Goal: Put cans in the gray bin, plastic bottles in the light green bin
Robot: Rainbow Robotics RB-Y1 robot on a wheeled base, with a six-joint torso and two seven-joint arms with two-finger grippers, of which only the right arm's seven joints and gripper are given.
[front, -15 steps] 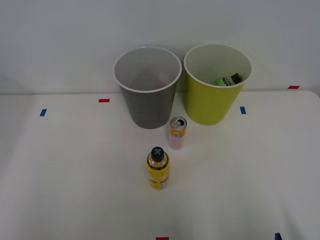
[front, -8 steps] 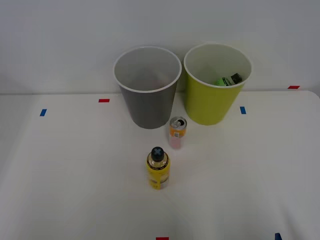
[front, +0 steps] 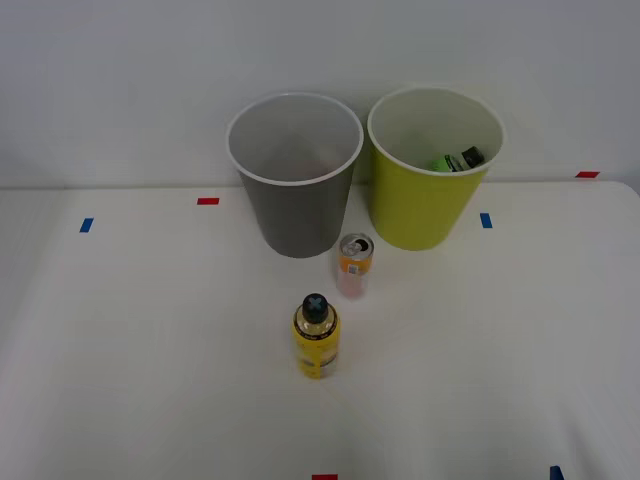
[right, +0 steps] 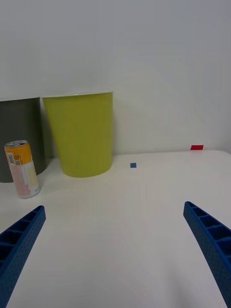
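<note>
With my pincer (right: 115,250) spread wide and holding nothing, I judge the can (front: 355,265) light, thin-walled and slippery, best gripped gently around its middle.

Desk (front: 150,380): white and smooth, spreading across the lower two thirds of the front frame
Wall (front: 120,80): plain pale grey, across the top of the front frame, meeting the desk's far edge
Red tape marks: one at upper left of centre (front: 207,201), one at far right near the desk's corner (front: 587,174), one at the bottom edge, centre (front: 324,477)
Blue tape marks: one at the left (front: 86,225), one right of centre (front: 485,220)
Wrist frame: a small blue square (right: 133,165) at mid-height on the desk; a red mark (right: 196,147) at the right, by the wall's foot
</note>
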